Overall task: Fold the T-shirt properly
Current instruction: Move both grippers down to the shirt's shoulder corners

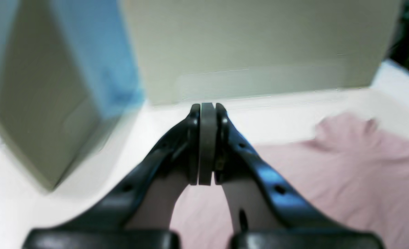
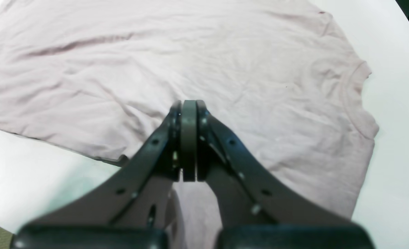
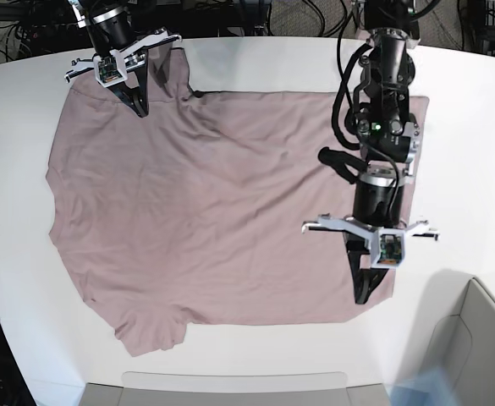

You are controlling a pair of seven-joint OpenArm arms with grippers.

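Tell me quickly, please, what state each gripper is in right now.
Left gripper: shut, holding nothing, above the T-shirt.
Right gripper: shut, empty, above the shirt.

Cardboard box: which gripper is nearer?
Left. The left gripper sits at the T-shirt edge beside the cardboard box; the right gripper is at the opposite corner.

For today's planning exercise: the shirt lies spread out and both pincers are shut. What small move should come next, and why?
Probably open the right pincer where it hangs over the T-shirt near its sleeve. Both it and the left pincer are shut and hold nothing, and the shirt lies flat and unfolded on the table, so a fold needs an open pincer first.
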